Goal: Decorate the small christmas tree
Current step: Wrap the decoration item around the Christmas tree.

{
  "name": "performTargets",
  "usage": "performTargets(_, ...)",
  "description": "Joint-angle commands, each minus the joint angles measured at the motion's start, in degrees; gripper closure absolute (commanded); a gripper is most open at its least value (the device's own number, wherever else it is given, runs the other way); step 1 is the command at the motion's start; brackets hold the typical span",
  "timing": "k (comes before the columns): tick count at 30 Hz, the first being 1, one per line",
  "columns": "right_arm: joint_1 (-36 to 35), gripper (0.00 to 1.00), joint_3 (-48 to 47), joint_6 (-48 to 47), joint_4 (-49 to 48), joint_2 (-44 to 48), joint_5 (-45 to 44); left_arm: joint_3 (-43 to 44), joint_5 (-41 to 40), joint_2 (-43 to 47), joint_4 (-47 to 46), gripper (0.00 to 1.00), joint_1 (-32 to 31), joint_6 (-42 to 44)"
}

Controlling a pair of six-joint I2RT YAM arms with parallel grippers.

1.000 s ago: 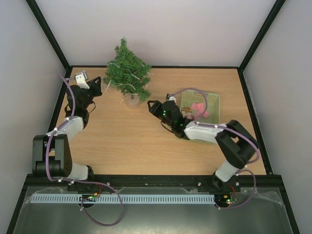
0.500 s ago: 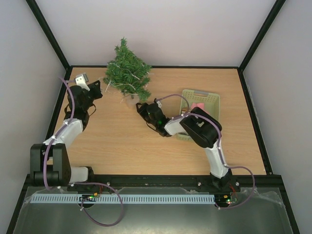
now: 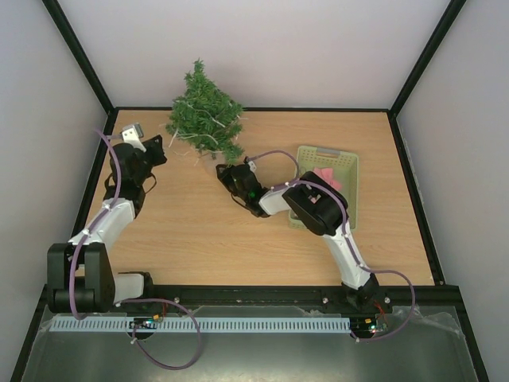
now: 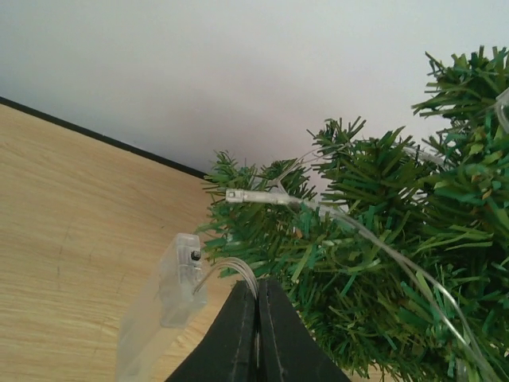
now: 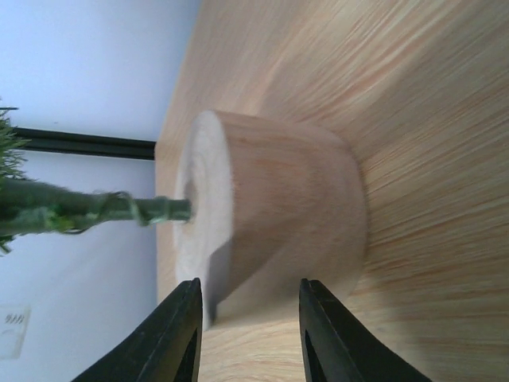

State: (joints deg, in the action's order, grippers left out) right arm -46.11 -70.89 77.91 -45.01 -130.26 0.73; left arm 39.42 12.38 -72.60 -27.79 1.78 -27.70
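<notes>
Got the small christmas tree (image 3: 204, 119) standing at the table's (image 3: 199, 231) far edge. Got the right gripper (image 5: 249, 288) spread open just short of its wooden base (image 5: 278, 215), left gripper (image 4: 256, 293) pinched tight on the light wire (image 4: 231, 267) beside the branches.

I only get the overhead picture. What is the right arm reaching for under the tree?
Observer: Its wrist camera shows the round wooden base of the tree, just ahead of the open right fingers.
Operator: And that pale thing on the left side?
Observer: A clear battery box. Its thin wire is pinched in the shut left fingers.
Operator: Any lights on the tree?
Observer: Close up, a clear light strand lies across the needles.
</notes>
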Motion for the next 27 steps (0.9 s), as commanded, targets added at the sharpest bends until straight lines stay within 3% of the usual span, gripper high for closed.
performTargets(1, 1.65, 0.68, -0.65, -3.38, 3.68, -0.65, -1.14, -0.87, 0.39, 1.52, -0.02, 0.98, -0.2, 0.64)
performTargets(12, 7.48, 0.72, -3.29, -17.44, 8.44, -1.65, 3.89, -2.05, 4.24, 6.16, 2.64, 0.95, -0.44, 0.6)
performTargets(27, 8.97, 0.71, -4.92, -25.82, 11.17, 0.71, 5.16, 4.64, 4.21, 0.7, -2.69, 0.98, -0.64, 17.15)
